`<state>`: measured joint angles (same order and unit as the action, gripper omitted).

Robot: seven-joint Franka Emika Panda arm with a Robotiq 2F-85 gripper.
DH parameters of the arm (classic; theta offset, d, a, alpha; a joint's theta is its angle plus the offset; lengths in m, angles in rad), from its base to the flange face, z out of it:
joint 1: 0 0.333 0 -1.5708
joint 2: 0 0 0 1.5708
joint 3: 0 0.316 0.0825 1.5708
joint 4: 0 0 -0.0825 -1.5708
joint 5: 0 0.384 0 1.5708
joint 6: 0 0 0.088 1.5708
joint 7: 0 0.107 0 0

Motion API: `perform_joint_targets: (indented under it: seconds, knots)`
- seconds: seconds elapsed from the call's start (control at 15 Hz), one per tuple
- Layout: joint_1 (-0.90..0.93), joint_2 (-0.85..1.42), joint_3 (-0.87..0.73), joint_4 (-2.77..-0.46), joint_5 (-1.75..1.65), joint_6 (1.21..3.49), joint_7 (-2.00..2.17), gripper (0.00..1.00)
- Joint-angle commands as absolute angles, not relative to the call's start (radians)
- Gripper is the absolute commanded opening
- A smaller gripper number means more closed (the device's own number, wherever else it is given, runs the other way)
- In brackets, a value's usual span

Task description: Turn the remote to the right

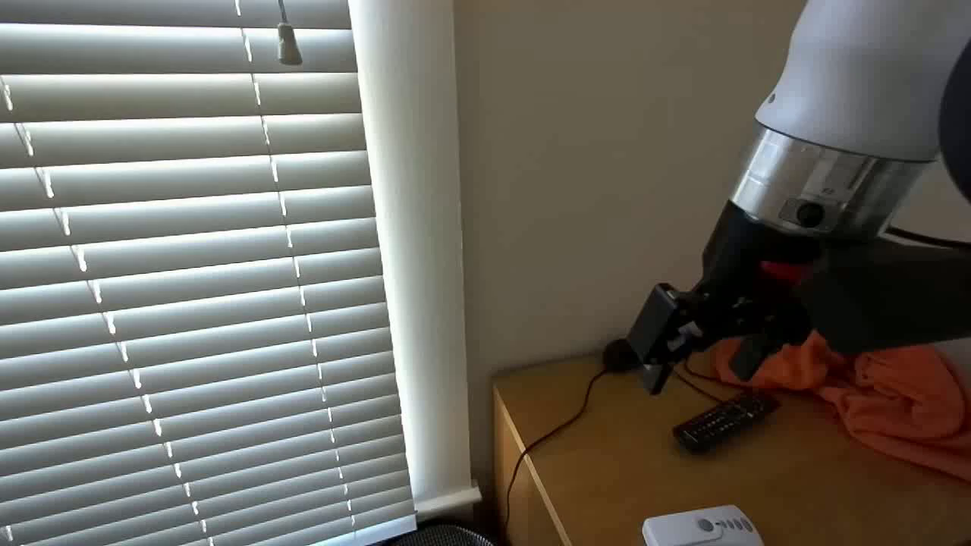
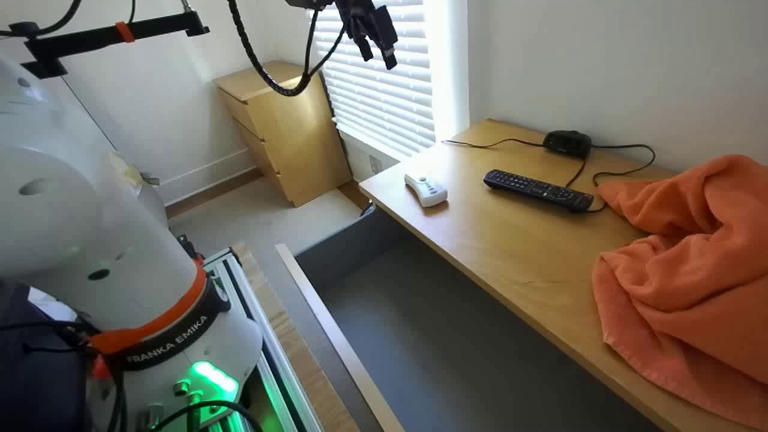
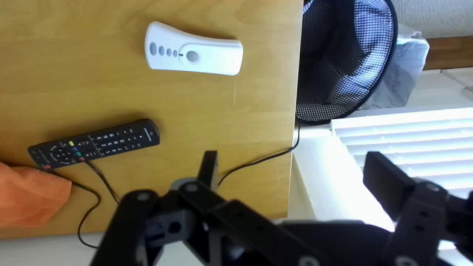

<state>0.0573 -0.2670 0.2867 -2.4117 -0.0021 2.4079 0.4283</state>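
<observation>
The remote, a slim black bar, lies flat on the wooden dresser top. It shows in both exterior views and at the left of the wrist view. Its one end is close to the orange cloth. My gripper is open, its fingers wide apart with nothing between them. It hangs in the air above the dresser, apart from the remote, and shows in both exterior views. In the wrist view the remote lies to the left of the fingers.
A white flat remote control lies near the dresser edge. A round black puck with cables sits by the wall. A grey open drawer stands below the top. A black mesh bin and window blinds are beside the dresser.
</observation>
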Motion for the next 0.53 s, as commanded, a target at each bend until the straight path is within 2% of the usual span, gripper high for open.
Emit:
perform_joint_targets:
  seconds: [0.0, 0.47]
  knots:
    - [0.077, -0.266, 0.267, -2.41, -0.009, 2.405, 0.432, 1.0]
    - [0.066, -0.236, 0.259, -2.383, -0.015, 2.397, 0.43, 1.0]
